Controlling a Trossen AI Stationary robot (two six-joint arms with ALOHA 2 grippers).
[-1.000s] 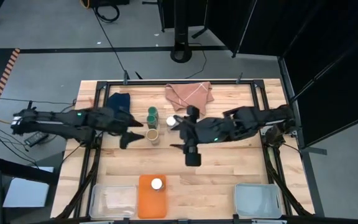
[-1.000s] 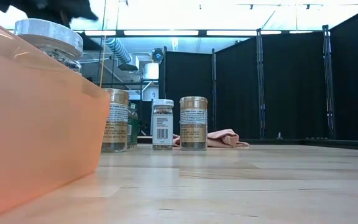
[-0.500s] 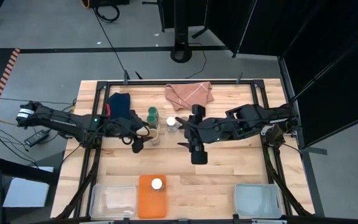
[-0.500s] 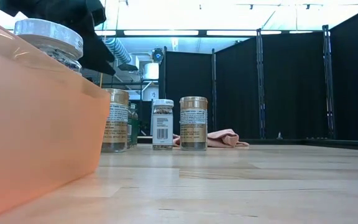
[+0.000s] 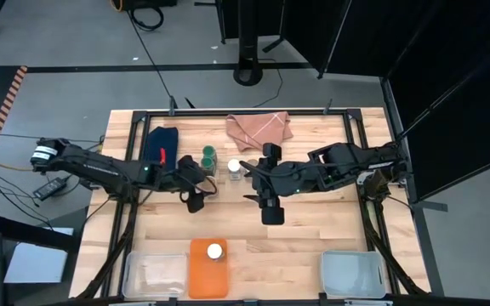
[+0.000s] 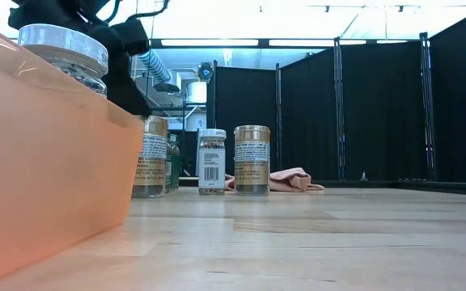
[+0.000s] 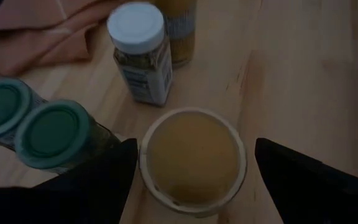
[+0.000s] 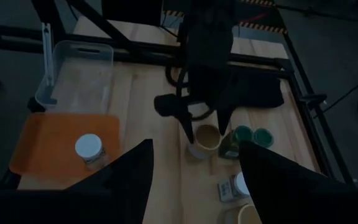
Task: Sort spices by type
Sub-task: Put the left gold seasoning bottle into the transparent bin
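The left claw (image 5: 201, 190) hangs spread over a tan-lidded jar (image 7: 193, 159), a finger on each side. Tight beside that jar stand 2 green-lidded jars (image 7: 53, 132) on the left and a white-lidded jar (image 7: 140, 50) just beyond, leaving narrow gaps. The right claw (image 5: 268, 202) blocks the bench's (image 5: 330, 229) middle. Bare wood lies open toward the near edge, up to the orange bin (image 5: 196, 274) and 2 clear bins (image 5: 354, 274).
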